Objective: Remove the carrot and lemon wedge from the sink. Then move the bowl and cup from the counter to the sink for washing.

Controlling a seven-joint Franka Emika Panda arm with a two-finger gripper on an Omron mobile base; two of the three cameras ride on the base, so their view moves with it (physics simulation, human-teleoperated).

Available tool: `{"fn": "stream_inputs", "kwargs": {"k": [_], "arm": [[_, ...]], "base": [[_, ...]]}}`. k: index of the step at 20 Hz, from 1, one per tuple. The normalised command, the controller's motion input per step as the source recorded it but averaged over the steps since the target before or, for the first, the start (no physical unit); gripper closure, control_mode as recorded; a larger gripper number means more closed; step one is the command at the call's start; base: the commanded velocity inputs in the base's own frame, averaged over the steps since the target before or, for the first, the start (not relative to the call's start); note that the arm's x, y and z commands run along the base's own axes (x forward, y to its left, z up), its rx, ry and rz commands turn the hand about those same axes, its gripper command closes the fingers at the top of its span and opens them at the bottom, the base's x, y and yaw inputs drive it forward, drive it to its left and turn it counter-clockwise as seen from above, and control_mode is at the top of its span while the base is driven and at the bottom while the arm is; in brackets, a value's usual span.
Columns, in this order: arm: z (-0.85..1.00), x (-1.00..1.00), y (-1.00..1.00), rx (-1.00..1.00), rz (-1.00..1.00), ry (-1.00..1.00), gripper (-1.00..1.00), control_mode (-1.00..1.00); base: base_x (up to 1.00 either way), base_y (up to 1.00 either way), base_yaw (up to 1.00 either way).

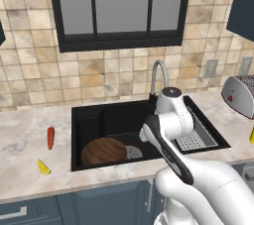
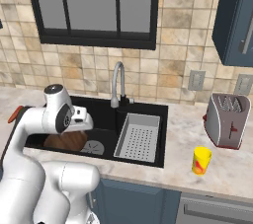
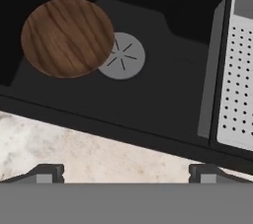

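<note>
Hanging above the front edge of the sink (image 1: 94,120), the pincer (image 3: 126,171) stands released, its two dark tips set wide apart with nothing between them; directly under the tips, in the hand view, lies a strip of beige counter (image 3: 74,146), and just beyond that the black basin; item, bowl (image 3: 68,37): brown, wood-grained, resting on the sink floor ahead of the pincer and to its left, its rim overlapping the round grey drain (image 3: 123,56); item, drain: just right of the bowl, ahead of the pincer, partly covered by the bowl; item, tray (image 3: 239,70): grey, perforated, seated in the right part of the sink, ahead of the pincer and far to its right; item, carrot (image 1: 50,138): orange-red, lying on the counter outside the sink, well off to the pincer's left; item, lemon wedge (image 1: 43,167): yellow, on the counter near the carrot and nearer the counter's front edge, also well to the left; item, cup (image 2: 201,160): yellow, upright on the counter beyond the sink's right rim, well apart from the pincer on its right; item, toaster (image 2: 226,120): silver, on the counter behind the cup, farther right; item, faucet (image 2: 117,84): curved, silver, at the sink's back rim, beyond the pincer.
</note>
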Motion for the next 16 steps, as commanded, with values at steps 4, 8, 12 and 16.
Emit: {"fn": "stream_inputs", "kwargs": {"k": [4, 8, 12, 16], "arm": [[0.08, -0.20, -0.26, -0.02, -0.10, 0.00, -1.00, -1.00], [0.08, -0.18, -0.27, -0.01, -0.12, 0.00, -1.00, -1.00], [0.11, -0.17, -0.28, -0.01, -0.11, 0.00, -1.00, -1.00], [0.16, -0.17, -0.30, -0.02, -0.08, 0.00, -1.00, -1.00]], "base": [[0.00, 0.00, 0.00], [0.00, 0.00, 0.00], [0.00, 0.00, 0.00], [0.00, 0.00, 0.00]]}}
